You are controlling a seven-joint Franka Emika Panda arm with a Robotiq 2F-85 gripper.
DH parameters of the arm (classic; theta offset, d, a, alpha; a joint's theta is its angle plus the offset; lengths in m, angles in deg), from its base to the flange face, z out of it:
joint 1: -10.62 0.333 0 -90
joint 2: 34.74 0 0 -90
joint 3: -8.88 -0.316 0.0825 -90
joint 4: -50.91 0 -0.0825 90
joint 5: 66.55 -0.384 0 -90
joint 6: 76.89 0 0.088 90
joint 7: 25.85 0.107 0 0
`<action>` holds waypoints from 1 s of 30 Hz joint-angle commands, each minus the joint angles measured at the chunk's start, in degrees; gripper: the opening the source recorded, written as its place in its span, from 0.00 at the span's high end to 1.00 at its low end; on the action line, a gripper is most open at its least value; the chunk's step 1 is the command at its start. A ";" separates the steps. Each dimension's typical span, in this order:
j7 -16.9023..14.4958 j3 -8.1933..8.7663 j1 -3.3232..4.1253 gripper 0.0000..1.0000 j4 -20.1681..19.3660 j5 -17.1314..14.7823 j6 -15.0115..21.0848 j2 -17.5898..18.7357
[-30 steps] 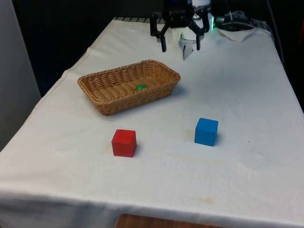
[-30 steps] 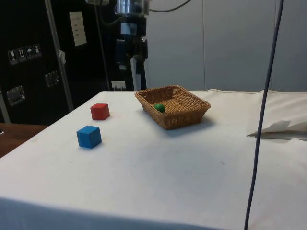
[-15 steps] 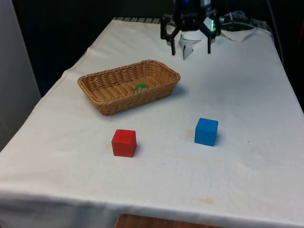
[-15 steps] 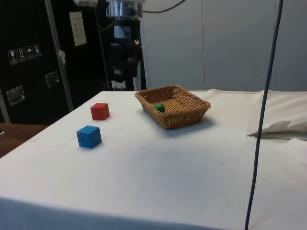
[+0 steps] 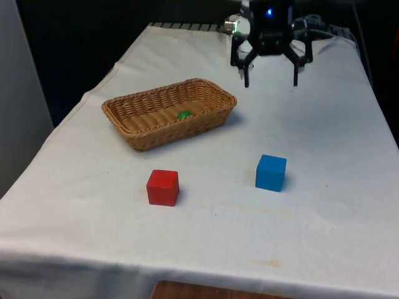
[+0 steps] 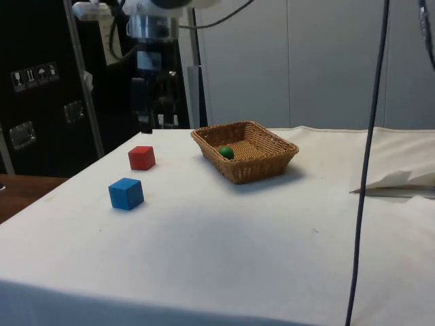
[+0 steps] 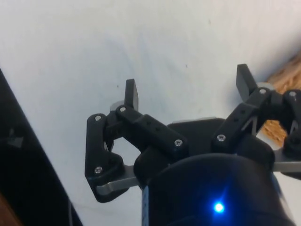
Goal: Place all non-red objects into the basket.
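No text, label or number on anything here is readable.

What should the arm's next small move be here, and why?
Probably carry the open, empty end effector toward the blue cube and start lowering over it. The green ball already lies in the basket, the red cube is meant to remain on the cloth, so the blue cube is the only non-red object left outside.

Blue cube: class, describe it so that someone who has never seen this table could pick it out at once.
Start at the wicker basket on the white table. Two cubes sit on the cloth nearer the camera than it, well apart. The blue cube is the one towards the front view's right, below the open gripper; its neighbour, the red cube, differs only in colour.
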 commanded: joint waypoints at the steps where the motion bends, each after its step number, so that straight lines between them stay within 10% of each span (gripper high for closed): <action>1: 0.80 0.06 0.40 0.00 0.63 0.57 0.29 0.92; 12: 0.57 -1.60 0.63 0.00 4.93 0.34 2.35 7.79; 30: -4.35 -0.74 -1.38 0.00 12.43 -4.35 2.41 16.50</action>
